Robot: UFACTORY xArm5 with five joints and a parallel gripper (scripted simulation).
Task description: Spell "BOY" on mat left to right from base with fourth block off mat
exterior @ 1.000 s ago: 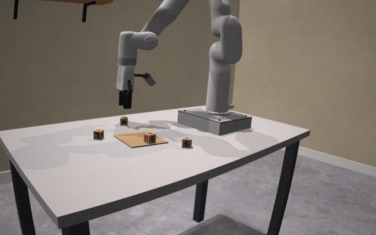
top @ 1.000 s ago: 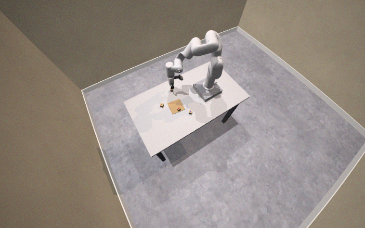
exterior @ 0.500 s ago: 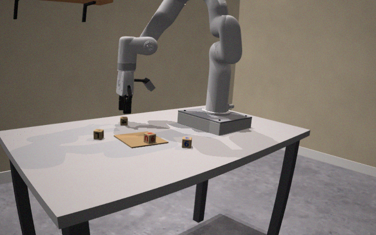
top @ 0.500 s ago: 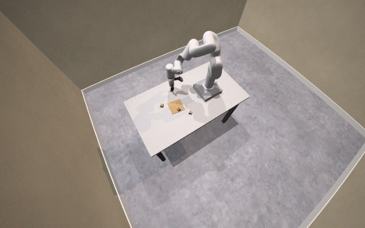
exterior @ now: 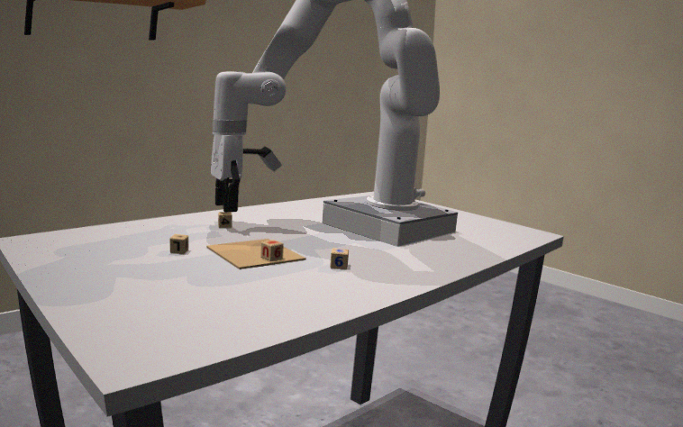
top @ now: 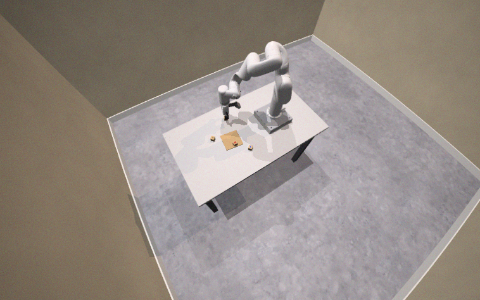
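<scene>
A tan mat (exterior: 255, 252) (top: 231, 140) lies on the grey table. A block with red marks (exterior: 271, 249) (top: 235, 143) sits on the mat's near right part. A block with blue marks (exterior: 339, 258) (top: 250, 147) lies off the mat to the right. A block with dark marks (exterior: 178, 243) (top: 212, 138) lies off the mat to the left. A fourth block with a dark mark (exterior: 224, 219) lies behind the mat. My gripper (exterior: 227, 204) (top: 225, 117) is open, pointing down, just above this fourth block, not touching it. The top letters are too small to read.
The robot's base plate (exterior: 388, 219) stands at the back right of the table. A wall shelf (exterior: 125, 4) hangs at the top left.
</scene>
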